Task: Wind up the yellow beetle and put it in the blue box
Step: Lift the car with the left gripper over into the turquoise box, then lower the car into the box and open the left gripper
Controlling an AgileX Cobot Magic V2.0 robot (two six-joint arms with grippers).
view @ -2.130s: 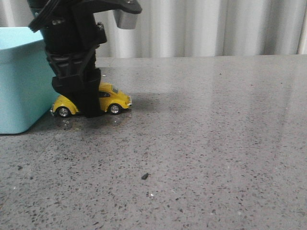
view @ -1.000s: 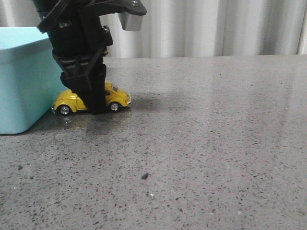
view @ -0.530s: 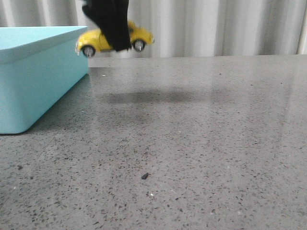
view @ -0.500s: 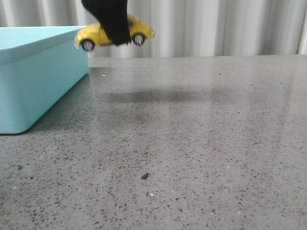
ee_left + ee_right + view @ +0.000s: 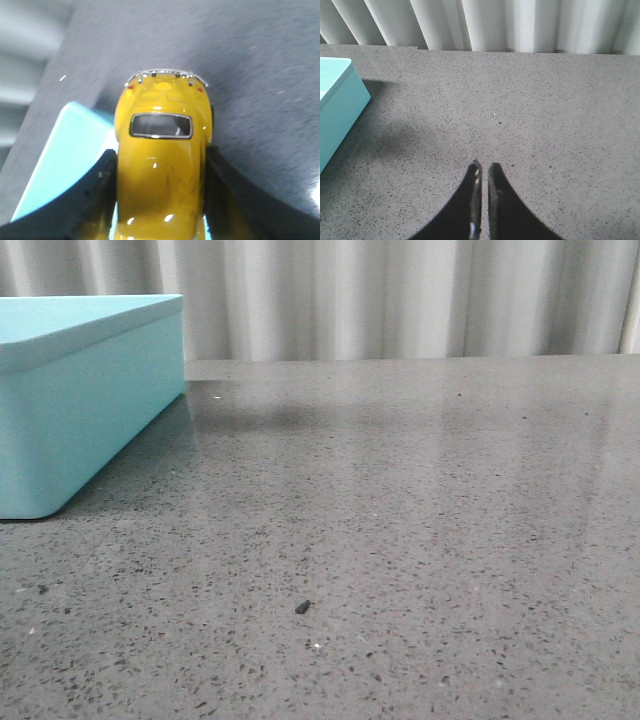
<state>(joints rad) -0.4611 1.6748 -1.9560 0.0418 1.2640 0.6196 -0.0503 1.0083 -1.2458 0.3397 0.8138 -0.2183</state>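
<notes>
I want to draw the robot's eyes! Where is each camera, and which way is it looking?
Front view: sits low, looks forward over the table at the blue box; no arm shows.
Left wrist view: looks down past the left gripper, shut on the yellow beetle.
Right wrist view: looks over the table past the shut right gripper.
All three views share the blue box and the table.

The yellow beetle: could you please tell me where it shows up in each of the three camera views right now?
Front view: not in the picture.
Left wrist view: the yellow beetle fills the centre, clamped between the fingers of the left gripper, above the table.
Right wrist view: not in the picture.
Shared landmark: the blue box appears in all three views.
</notes>
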